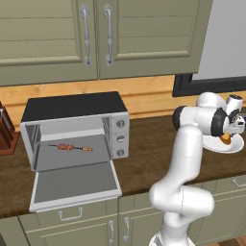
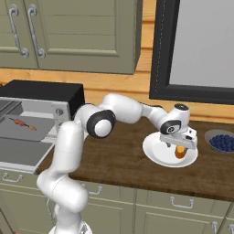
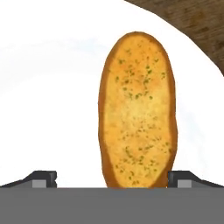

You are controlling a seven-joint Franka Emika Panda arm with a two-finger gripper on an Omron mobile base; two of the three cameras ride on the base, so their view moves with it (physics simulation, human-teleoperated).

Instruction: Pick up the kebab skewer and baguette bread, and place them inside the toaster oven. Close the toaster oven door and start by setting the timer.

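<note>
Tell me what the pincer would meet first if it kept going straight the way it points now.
Most likely the baguette bread: the open pincer points down at it, fingertips either side of its near end. Under it lies the white plate. How much gap remains is unclear.

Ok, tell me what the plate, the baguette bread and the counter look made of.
Plate: glossy white ceramic by its look, smooth and unmarked, though plastic is possible.
Baguette bread: baked bread, with a golden-orange face flecked with green and a darker crust rim.
Counter: dark brown wood or wood-look laminate, with a matte, streaked grain.
</note>
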